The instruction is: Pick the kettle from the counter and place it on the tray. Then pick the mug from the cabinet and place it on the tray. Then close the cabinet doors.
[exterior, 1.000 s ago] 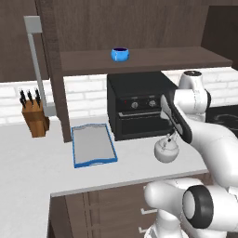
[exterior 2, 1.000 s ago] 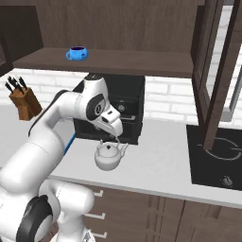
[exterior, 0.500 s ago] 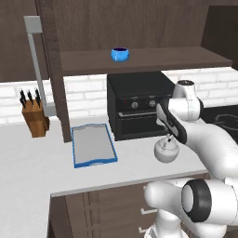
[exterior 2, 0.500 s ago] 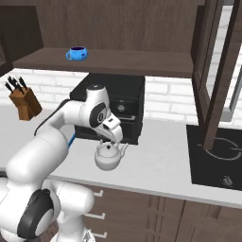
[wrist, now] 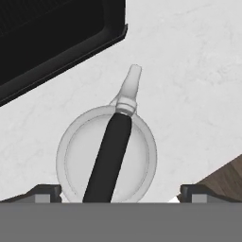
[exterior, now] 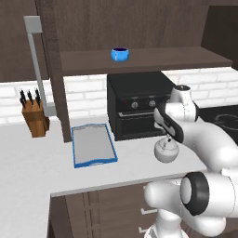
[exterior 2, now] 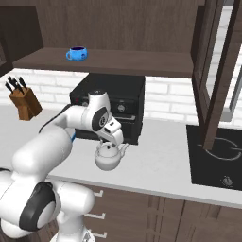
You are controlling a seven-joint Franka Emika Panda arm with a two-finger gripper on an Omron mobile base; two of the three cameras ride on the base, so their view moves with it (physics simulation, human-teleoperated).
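The silver-grey kettle [exterior: 166,153] [exterior 2: 108,159] [wrist: 78,151] stands upright on the light counter [exterior: 37,162] [exterior 2: 156,160], in front of the black oven. My gripper [exterior: 168,139] [exterior 2: 110,142] [wrist: 120,191] hangs open right above it, one fingertip on each side of the dark handle and nothing held. The blue-rimmed tray [exterior: 95,162] lies flat to the kettle's left. On the cabinet [exterior: 153,60] [exterior 2: 118,59] shelf sits the blue mug [exterior: 120,54] [exterior 2: 77,53]. The cabinet doors [exterior: 51,69] [exterior 2: 212,71] stand open.
A black oven [exterior: 137,104] [exterior 2: 113,101] [wrist: 47,33] stands close behind the kettle. A knife block [exterior: 35,118] [exterior 2: 22,101] is at the far left and a black cooktop [exterior 2: 217,158] at the right. The counter's front edge runs just in front of the kettle.
The gripper has come down from above the kettle to just over its handle, staying open. The kettle, tray and mug have not moved.
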